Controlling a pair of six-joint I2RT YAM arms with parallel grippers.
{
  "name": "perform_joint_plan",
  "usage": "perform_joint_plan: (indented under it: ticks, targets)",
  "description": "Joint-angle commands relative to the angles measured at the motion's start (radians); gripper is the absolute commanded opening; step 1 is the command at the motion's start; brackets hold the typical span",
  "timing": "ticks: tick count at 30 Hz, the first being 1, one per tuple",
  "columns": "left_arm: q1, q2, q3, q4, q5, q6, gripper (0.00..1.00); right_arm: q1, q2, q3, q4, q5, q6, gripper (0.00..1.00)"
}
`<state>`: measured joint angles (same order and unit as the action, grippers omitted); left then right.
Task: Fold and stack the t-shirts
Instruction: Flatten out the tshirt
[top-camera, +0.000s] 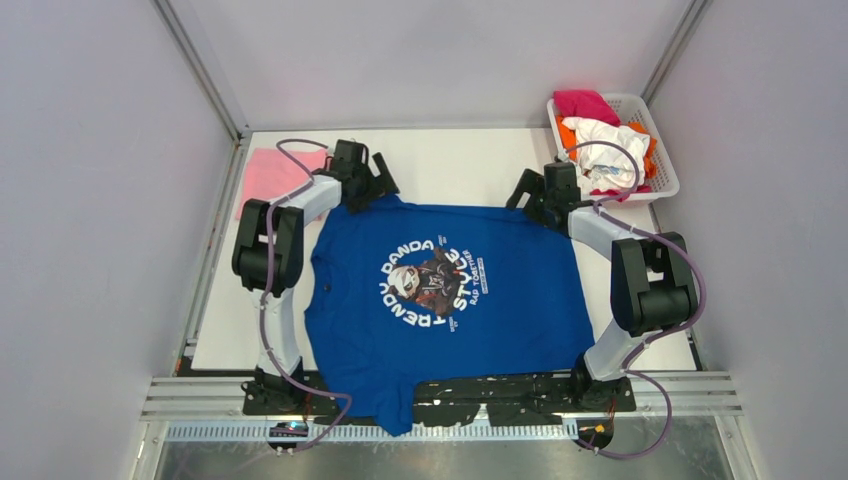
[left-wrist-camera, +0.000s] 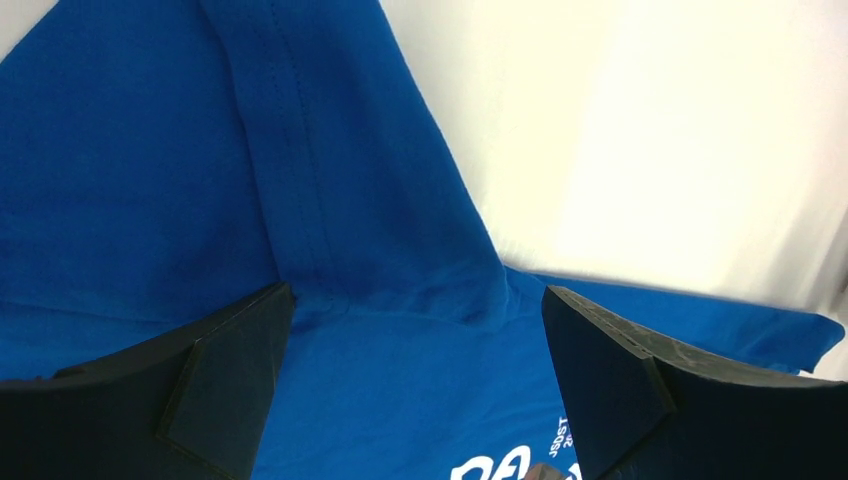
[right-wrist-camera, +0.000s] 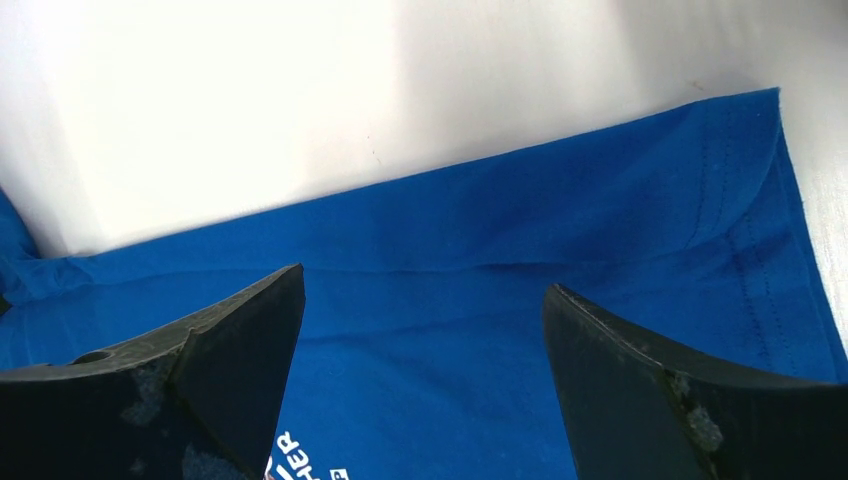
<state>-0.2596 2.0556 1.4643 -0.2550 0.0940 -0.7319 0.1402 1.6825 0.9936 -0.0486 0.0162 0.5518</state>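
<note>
A royal-blue t-shirt (top-camera: 500, 300) with a round panda print lies spread on the white table, its near part hanging over the front edge. My left gripper (top-camera: 372, 190) is open over the shirt's far left corner, where a sleeve (left-wrist-camera: 330, 150) joins the body. My right gripper (top-camera: 532, 200) is open over the far right corner, above the hem (right-wrist-camera: 560, 215). Neither holds cloth. A folded light-pink t-shirt (top-camera: 278, 172) lies at the far left. Magenta (top-camera: 584, 103), orange (top-camera: 568, 135) and white (top-camera: 610, 150) shirts sit in the basket.
A white slatted basket (top-camera: 665, 180) stands at the far right corner of the table (top-camera: 450, 165). Grey walls close in both sides. The arm bases and a black rail run along the near edge.
</note>
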Motion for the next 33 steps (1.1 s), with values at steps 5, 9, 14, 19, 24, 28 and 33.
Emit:
perform_joint_plan:
  ticks: [5, 9, 14, 19, 24, 28, 33]
  targets:
    - [0.009, 0.048, 0.058, 0.089, 0.048, -0.021, 0.99, -0.015, -0.029, -0.007, 0.042, -0.002, 0.001, 0.95]
    - [0.021, 0.053, 0.067, 0.16, 0.131, -0.037, 0.97, -0.016, -0.028, -0.011, 0.073, -0.002, 0.0, 0.95]
    - [0.03, 0.066, 0.099, 0.204, 0.158, -0.052, 0.97, -0.022, -0.027, -0.014, 0.08, -0.042, 0.003, 0.95]
    - [0.038, 0.123, 0.17, 0.248, 0.206, -0.083, 0.97, -0.027, -0.03, -0.018, 0.082, -0.046, 0.0, 0.95]
    - [0.044, 0.194, 0.285, 0.231, 0.241, -0.092, 0.96, -0.031, -0.031, -0.023, 0.082, -0.045, -0.007, 0.95]
    - [0.053, 0.177, 0.292, 0.214, 0.305, -0.087, 0.95, -0.034, -0.039, -0.027, 0.082, -0.048, -0.011, 0.95]
    - [0.062, -0.036, 0.047, 0.24, 0.214, -0.005, 0.97, -0.034, -0.036, -0.027, 0.087, -0.065, -0.014, 0.95]
